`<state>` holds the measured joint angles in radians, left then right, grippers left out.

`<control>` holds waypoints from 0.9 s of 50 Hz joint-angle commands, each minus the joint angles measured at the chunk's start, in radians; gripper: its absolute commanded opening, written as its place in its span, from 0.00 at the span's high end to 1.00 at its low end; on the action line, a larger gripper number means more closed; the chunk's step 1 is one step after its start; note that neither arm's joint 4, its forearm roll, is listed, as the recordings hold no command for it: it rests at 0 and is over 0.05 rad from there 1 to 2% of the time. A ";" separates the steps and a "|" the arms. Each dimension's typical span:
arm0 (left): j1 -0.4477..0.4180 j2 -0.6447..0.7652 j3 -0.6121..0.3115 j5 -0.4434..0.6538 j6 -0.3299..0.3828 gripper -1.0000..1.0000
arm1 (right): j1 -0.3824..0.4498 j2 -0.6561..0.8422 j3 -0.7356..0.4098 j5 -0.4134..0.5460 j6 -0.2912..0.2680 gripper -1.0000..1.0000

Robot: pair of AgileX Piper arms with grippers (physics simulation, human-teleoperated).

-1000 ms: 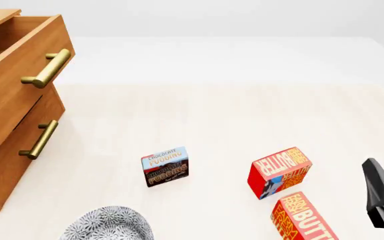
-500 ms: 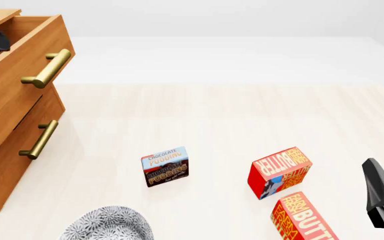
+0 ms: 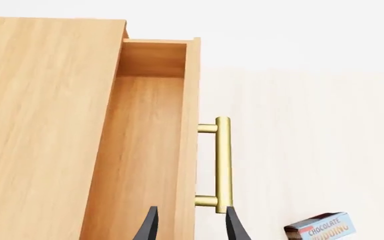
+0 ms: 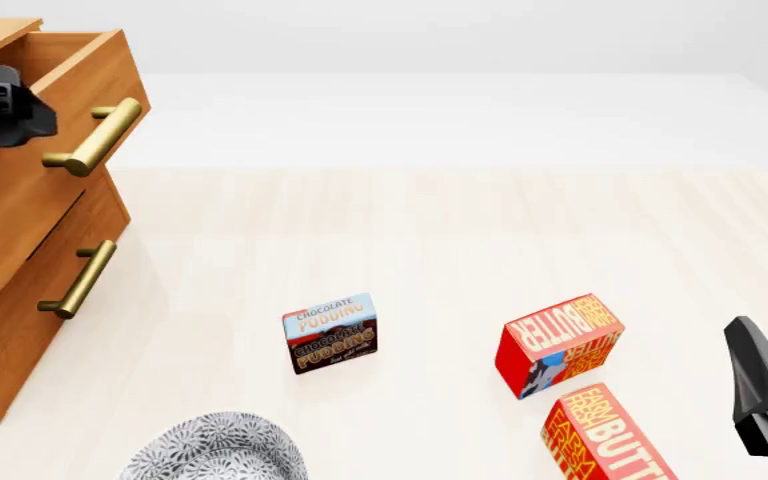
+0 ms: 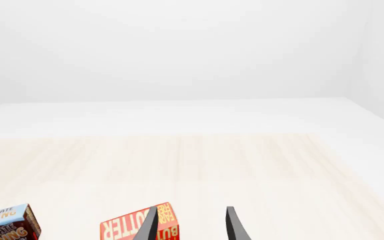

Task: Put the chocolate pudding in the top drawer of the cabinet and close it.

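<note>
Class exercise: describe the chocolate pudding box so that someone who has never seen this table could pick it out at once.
Start at the wooden cabinet on the table's left and look right across the pale tabletop. The first box you meet is the chocolate pudding, standing alone. It is smaller than the two red butter boxes farther right, with a light-blue top and dark-brown bottom.

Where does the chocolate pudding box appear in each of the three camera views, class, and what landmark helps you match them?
Front view: chocolate pudding stands on the table, left of centre, near the bottom.
Left wrist view: bottom right corner, cut off.
Right wrist view: bottom left corner, cut off.
Shared landmark: its orange lettering.
</note>
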<state>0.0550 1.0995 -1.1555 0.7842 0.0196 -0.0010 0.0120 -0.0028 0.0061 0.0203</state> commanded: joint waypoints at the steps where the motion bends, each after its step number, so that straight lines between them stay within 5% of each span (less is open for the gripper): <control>1: -0.023 0.009 0.027 -0.022 -0.008 0.00 | 0.000 0.000 0.000 0.000 0.000 0.00; 35: -0.095 0.004 0.092 -0.047 -0.048 0.00 | 0.000 0.000 0.000 0.000 0.000 0.00; 45: -0.124 0.030 0.170 -0.098 -0.041 0.00 | 0.000 0.000 0.000 0.000 0.000 0.00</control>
<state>-0.0384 1.1009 -1.0613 0.7171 -0.0376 -0.0010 0.0120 -0.0028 0.0061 0.0203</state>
